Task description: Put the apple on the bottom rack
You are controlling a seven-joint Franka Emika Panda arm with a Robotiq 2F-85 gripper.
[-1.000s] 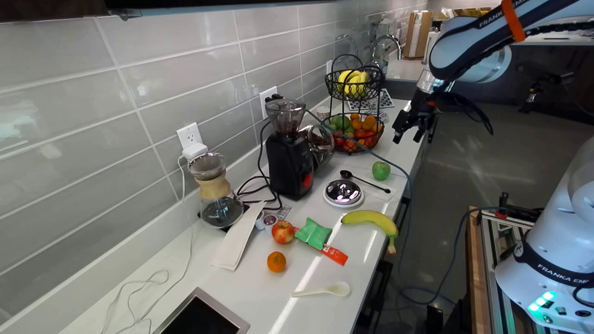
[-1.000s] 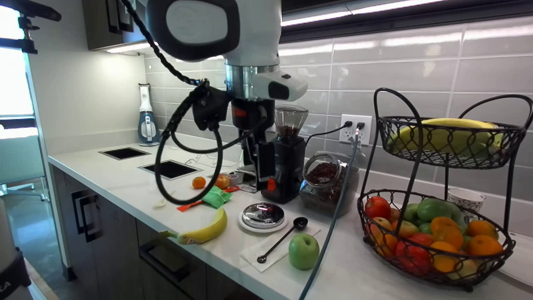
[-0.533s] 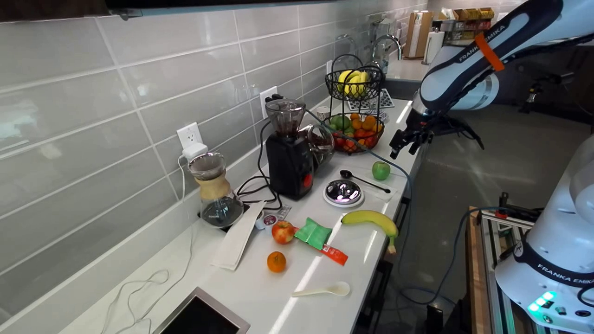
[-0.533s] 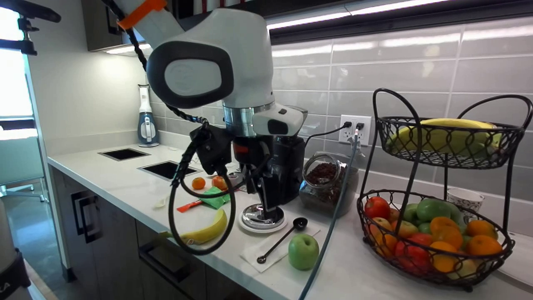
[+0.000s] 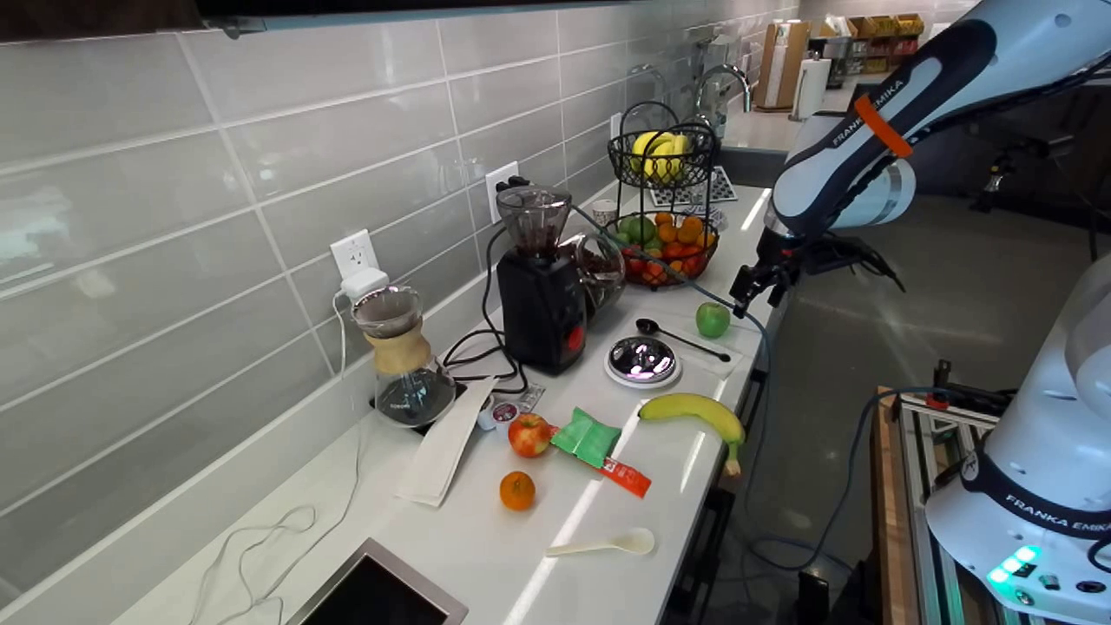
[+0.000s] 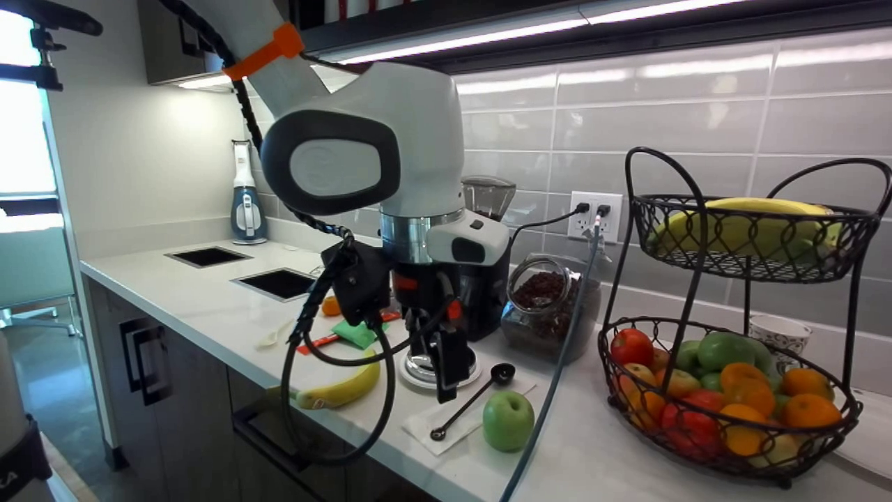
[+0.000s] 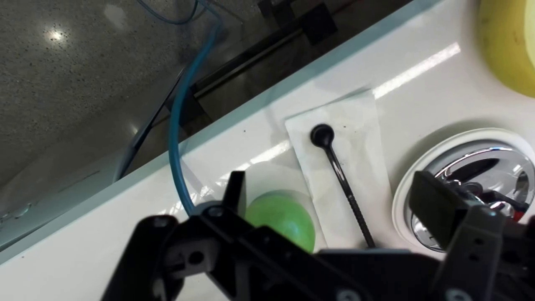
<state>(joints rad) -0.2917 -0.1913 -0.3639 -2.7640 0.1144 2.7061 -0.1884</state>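
Note:
The green apple stands on the white counter near its front edge, in both exterior views (image 5: 713,319) (image 6: 509,420). In the wrist view the apple (image 7: 288,221) is partly hidden behind my left-hand finger. My gripper (image 5: 757,304) is open and empty, above the counter beside the apple. In the wrist view the fingers of my gripper (image 7: 332,184) are wide apart; the apple lies close to the left-hand finger and a black spoon lies between them. The bottom rack (image 6: 608,362) is the lower wire basket at the right, filled with apples and oranges; it also shows in an exterior view (image 5: 660,282).
A blue cable (image 6: 550,397) crosses the counter close beside the apple. A black spoon (image 6: 463,411) on a napkin, a round chrome-topped disc (image 6: 440,362) and a banana (image 6: 345,387) lie nearby. The upper basket (image 6: 752,268) holds bananas. A grinder (image 5: 542,304) and a jar (image 6: 550,307) stand behind.
My gripper has come down toward the counter and closer to the apple, and it has tilted somewhat. The apple and the other objects have not moved.

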